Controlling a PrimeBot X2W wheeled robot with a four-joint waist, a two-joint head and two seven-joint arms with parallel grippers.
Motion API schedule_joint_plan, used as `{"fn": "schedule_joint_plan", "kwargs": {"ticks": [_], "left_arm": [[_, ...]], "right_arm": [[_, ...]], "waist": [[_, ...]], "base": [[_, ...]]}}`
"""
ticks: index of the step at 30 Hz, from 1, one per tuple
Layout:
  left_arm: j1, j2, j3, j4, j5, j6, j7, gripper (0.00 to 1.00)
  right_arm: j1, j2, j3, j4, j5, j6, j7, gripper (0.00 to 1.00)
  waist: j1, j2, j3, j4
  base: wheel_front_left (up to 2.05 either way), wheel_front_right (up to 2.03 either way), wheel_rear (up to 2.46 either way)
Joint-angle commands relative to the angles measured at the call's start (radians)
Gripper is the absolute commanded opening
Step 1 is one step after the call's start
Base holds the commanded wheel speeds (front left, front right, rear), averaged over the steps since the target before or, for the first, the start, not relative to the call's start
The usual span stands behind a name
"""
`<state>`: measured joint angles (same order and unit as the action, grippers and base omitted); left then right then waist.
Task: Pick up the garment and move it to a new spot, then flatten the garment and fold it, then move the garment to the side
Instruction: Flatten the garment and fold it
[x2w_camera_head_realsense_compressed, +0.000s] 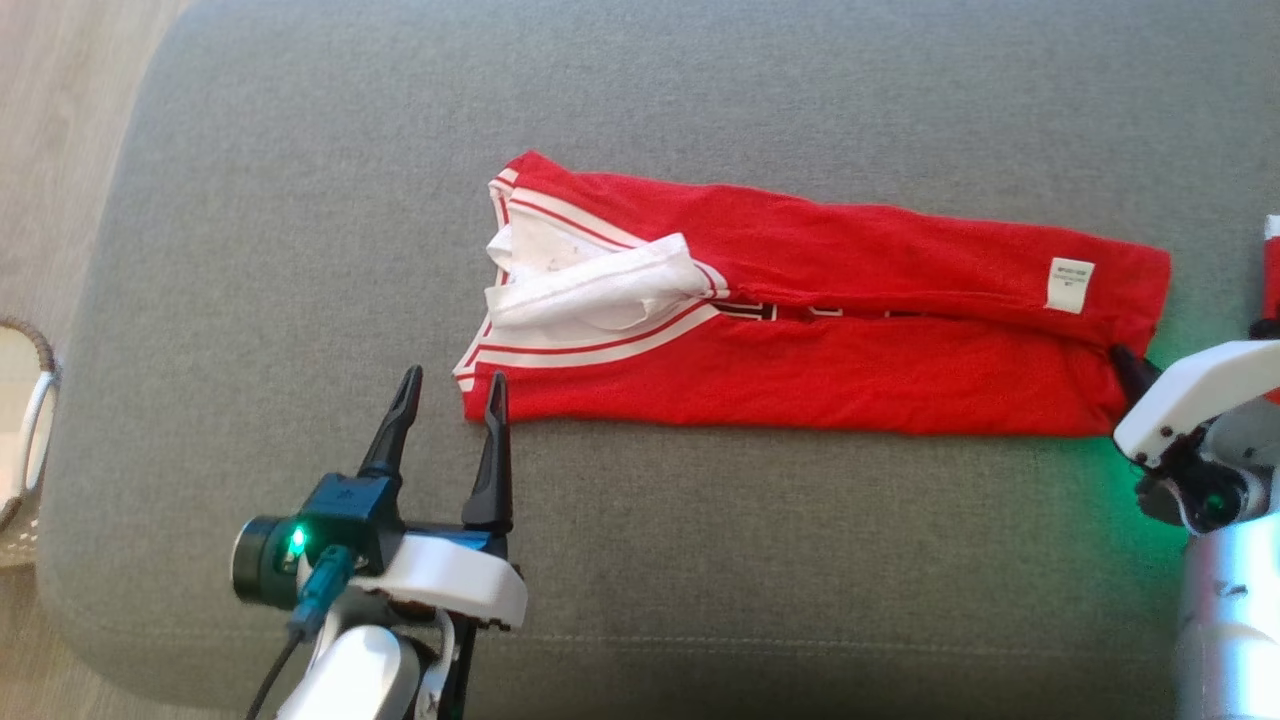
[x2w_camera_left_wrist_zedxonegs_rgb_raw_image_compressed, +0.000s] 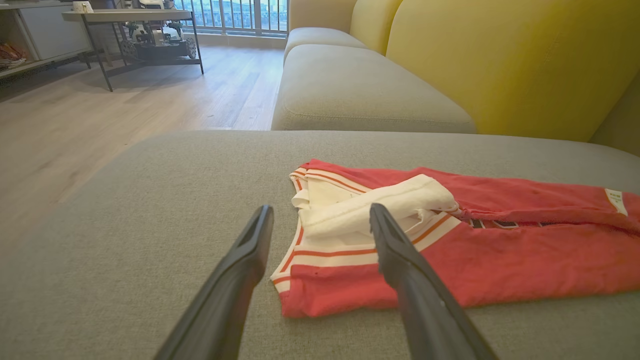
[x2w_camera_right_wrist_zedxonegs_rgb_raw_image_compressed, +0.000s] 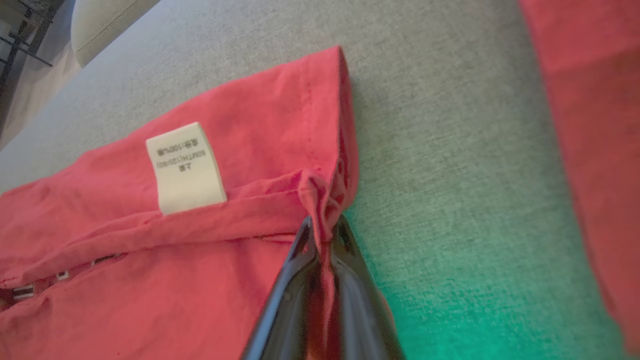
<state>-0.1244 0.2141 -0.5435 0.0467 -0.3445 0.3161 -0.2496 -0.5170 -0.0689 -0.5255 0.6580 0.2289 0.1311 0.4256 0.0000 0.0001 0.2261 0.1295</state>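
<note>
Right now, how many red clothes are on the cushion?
2. The folded red garment lies across the middle; another red piece sits at the right edge, mostly cut off, so more may be hidden.

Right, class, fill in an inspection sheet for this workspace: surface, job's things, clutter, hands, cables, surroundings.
Surface: grey cushion, flat.
Job's things: red garment folded into a long strip, white collar at one end, white label near the other.
Clutter: another red cloth beside the garment's label end.
Hands: left hand open, fingertips at the collar-end corner; right hand shut on the middle of the garment's hem edge.
Cables: dark cable at the left wrist.
Surroundings: yellow sofa back, wooden floor, basket.
</note>
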Motion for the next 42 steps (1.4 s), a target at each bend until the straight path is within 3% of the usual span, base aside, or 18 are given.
{"fn": "schedule_joint_plan", "kwargs": {"ticks": [1,9,17,26,34,42], "left_arm": [[-0.007,0.002,0.044,-0.023,0.011,-0.006,-0.012,1.00],[0.015,-0.006,0.065,-0.022,0.028,-0.021,-0.012,1.00],[0.023,-0.008,0.074,-0.017,0.038,-0.033,-0.012,1.00],[0.017,-0.016,0.060,0.015,0.030,-0.054,-0.012,1.00],[0.007,-0.032,0.039,0.040,0.021,-0.067,-0.008,1.00],[-0.001,-0.051,0.022,0.059,0.015,-0.081,-0.009,1.00]], "right_arm": [[0.025,0.009,0.042,-0.027,0.009,0.000,0.003,0.00],[0.043,-0.065,0.097,-0.194,0.026,0.000,-0.006,0.00],[0.058,-0.131,0.118,-0.426,0.041,0.000,0.104,0.00],[0.025,-0.096,0.220,-0.595,0.080,0.000,0.236,0.00],[-0.035,-0.036,0.361,-0.629,0.114,0.000,0.280,0.00],[-0.114,0.006,0.475,-0.509,0.133,0.000,0.253,0.00]], "waist": [[0.0000,-0.0001,-0.008,-0.009],[0.0000,-0.0001,-0.036,-0.055],[0.0000,-0.0001,-0.046,-0.096],[0.0000,-0.0001,-0.053,-0.088],[0.0000,-0.0001,-0.063,-0.021],[0.0000,-0.0001,-0.057,0.074]], "base": [[0.00,0.00,0.00],[0.00,0.00,0.00],[0.00,0.00,0.00],[0.00,0.00,0.00],[0.00,0.00,0.00],[0.00,0.00,0.00]]}}
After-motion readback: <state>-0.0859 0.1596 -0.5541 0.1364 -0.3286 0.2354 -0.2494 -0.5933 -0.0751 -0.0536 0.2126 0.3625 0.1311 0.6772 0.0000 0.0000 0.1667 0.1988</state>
